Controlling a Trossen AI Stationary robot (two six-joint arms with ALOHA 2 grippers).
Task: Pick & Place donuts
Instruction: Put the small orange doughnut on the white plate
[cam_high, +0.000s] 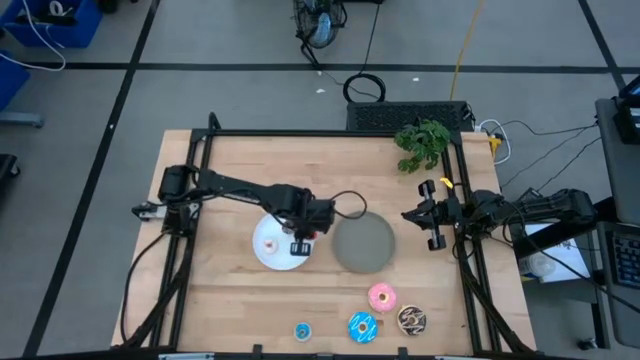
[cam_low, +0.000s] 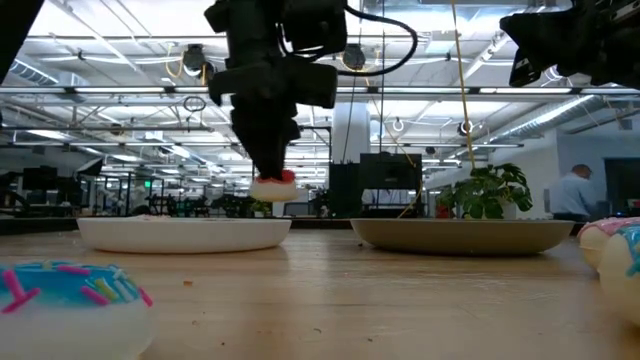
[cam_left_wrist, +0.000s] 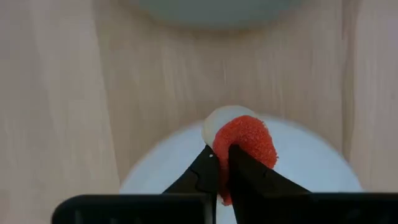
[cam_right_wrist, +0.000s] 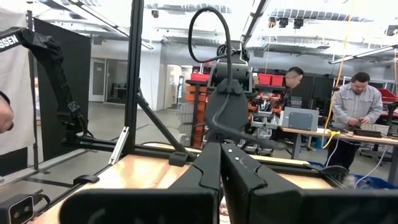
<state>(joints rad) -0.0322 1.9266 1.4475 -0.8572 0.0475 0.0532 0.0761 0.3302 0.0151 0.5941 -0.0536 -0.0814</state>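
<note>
Wood grain runs pale and smooth across the surface (cam_high: 240, 170), framed by dark rails. At its left, the left gripper (cam_left_wrist: 219, 167) hangs over the white plate (cam_high: 268, 256), its fingers (cam_left_wrist: 200, 177) pinched almost together on a small red donut (cam_left_wrist: 246, 144). The donut looks fuzzy, like felt or sponge, with a cream underside, and from table height it sits just above the plate, clear of the rim. A small pale donut (cam_high: 268, 244) with a reddish spot lies on the same plate.

Just beside the white plate on the right lies a grey plate (cam_high: 363, 243), round, shallow and matte.

Near the front edge, four more donuts lie apart from the plates: a small blue donut (cam_high: 303, 331), a larger blue sprinkled donut (cam_high: 362, 326), a pink donut (cam_high: 382, 296) and a chocolate sprinkled donut (cam_high: 412, 320). All are ring shaped with glossy-looking icing.

A leafy green plant (cam_high: 422, 143) sits at the back right corner. The right gripper (cam_right_wrist: 220, 163) waits at the right edge, raised off the surface, its fingers (cam_right_wrist: 240, 176) closed together on nothing.
</note>
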